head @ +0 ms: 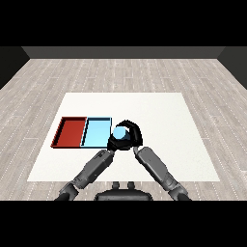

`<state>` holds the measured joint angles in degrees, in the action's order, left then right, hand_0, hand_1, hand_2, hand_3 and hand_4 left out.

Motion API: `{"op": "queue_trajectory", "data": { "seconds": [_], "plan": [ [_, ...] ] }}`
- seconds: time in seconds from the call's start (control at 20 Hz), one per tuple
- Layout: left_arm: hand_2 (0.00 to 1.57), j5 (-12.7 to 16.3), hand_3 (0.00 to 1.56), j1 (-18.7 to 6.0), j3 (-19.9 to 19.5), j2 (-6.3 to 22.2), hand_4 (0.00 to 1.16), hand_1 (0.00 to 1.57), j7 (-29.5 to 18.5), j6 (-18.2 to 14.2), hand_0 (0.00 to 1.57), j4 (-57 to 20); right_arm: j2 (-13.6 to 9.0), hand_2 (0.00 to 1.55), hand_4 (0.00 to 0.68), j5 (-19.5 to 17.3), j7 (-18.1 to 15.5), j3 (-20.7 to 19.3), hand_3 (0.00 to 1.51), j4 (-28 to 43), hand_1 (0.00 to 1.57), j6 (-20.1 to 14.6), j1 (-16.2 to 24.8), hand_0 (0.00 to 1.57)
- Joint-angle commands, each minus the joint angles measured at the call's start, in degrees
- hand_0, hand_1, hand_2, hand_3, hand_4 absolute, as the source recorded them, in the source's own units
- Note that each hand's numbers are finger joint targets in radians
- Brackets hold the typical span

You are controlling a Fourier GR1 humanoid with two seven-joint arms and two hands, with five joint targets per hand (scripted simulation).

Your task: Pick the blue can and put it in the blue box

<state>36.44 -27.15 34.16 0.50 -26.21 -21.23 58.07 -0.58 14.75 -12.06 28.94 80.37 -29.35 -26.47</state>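
One blue can (120, 133) is seen just off the right edge of the light blue tray (96, 133), at the point where both hands meet. The can appears enclosed by black fingers: the right hand (135, 135) is curled over and round its top and right side, which is judged to be the carrying grip. The left hand (113, 144) lies against the can's lower left side. Whether its fingers are curled or straight cannot be told, since the two hands overlap there. Whether the can rests on the white table (164, 120) or is lifted clear of it cannot be determined either.

The can is held beside the tray and not over it, so the placing step is judged not yet done. A short move to the left would be called for to bring it above the tray's floor.

Counted items: one can, two trays, two hands. The red tray (70, 131) is set touching the light blue tray on its left side. Nothing is seen inside either tray. The light blue tray is the nearer of the two to the can, so the red tray need not be crossed.
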Motion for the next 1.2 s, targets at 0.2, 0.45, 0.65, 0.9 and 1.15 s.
{"op": "queue_trajectory", "data": {
  "seconds": [0.2,0.45,0.65,0.9,1.15],
  "plan": [
    [1.57,1.0,1.51,-2.2,-1.4,-0.5,1.11,1.57,-8.0,0.4,1.57,-3.4,0.6,1.42,0.528,0.9,1.0,0.3,1.37,1.7,1.39,2.1,1.3,1.39],
    [1.57,2.5,1.54,-2.4,0.6,-0.5,1.12,1.57,-10.4,-1.6,1.57,-4.0,-0.5,0.00,0.000,-2.7,4.3,-0.3,0.00,1.1,0.00,5.5,1.1,0.00],
    [1.57,1.9,1.54,-2.6,-2.2,-0.5,1.12,1.57,-12.0,2.4,1.57,-7.6,0.6,0.00,0.000,-4.4,5.0,-1.6,0.00,1.6,0.00,7.0,2.0,0.00],
    [1.57,4.2,1.52,-2.6,3.6,-0.5,1.14,1.57,-11.5,-5.4,1.57,-4.9,-1.5,0.00,0.000,-3.9,4.5,-5.6,0.00,4.5,0.00,9.3,4.0,0.00],
    [1.57,-0.2,1.53,-1.2,-2.2,-0.5,1.14,1.57,-12.6,-1.5,1.57,-8.0,0.0,0.00,0.000,-1.7,-0.4,-7.7,0.00,4.9,0.00,11.3,8.2,0.00]
  ]
}}
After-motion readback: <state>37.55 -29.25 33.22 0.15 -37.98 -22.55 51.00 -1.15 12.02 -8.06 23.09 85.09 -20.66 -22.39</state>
